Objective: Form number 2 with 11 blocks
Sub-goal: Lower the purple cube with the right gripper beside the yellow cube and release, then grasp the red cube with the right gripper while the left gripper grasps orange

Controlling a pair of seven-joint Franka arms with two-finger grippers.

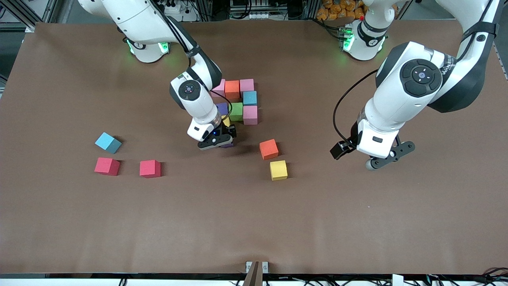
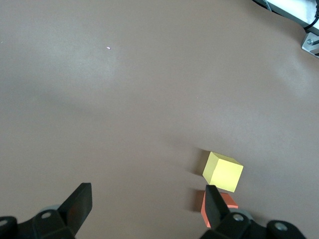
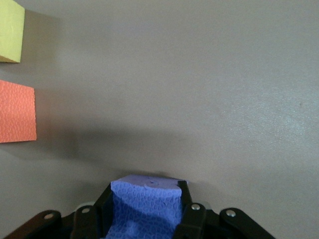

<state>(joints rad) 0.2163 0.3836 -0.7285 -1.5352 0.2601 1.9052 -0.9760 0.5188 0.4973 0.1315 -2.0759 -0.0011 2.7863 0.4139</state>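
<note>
Now the right hand (image 3: 145, 211) is clamping a purple block (image 3: 144, 206) just above the table (image 1: 254, 222), beside the partly built number 2 (image 1: 238, 101); the left hand (image 2: 144, 211) is waiting, fingers spread, over bare table near the loose yellow block (image 2: 223, 172) and orange block (image 1: 268, 149)

R arm: reaches from its base toward table centre, wrist bent down.
R gripper (image 1: 222, 140): low at the table, fingers (image 3: 185, 201) clamped on a purple block (image 3: 144, 206).
L arm: waits, elbow high, forearm angled down near its own end of the table.
L gripper (image 1: 391, 157): above bare table, jaws spread wide, nothing between them.
</note>
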